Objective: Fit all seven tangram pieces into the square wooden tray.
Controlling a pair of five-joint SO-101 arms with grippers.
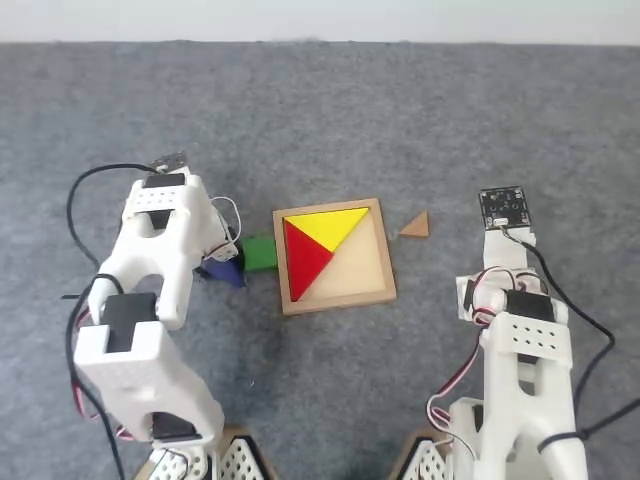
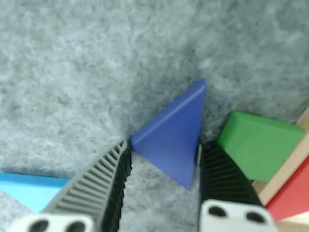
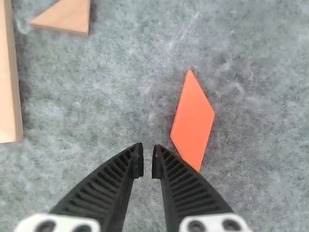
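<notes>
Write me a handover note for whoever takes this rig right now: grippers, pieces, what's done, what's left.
Left gripper: shut on the blue triangle, next to the green piece.
Right gripper: shut, empty, beside the orange parallelogram.
Done: yellow triangle and red triangle lie in the tray.
To do: blue triangle, green piece, light blue piece, tan triangle and orange parallelogram, all outside the tray.

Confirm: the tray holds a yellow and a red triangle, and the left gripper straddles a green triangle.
Wrong colour. The left wrist view shows the left gripper straddling the blue triangle; the green piece lies beside it. The tray does hold the yellow triangle and red triangle.
</notes>
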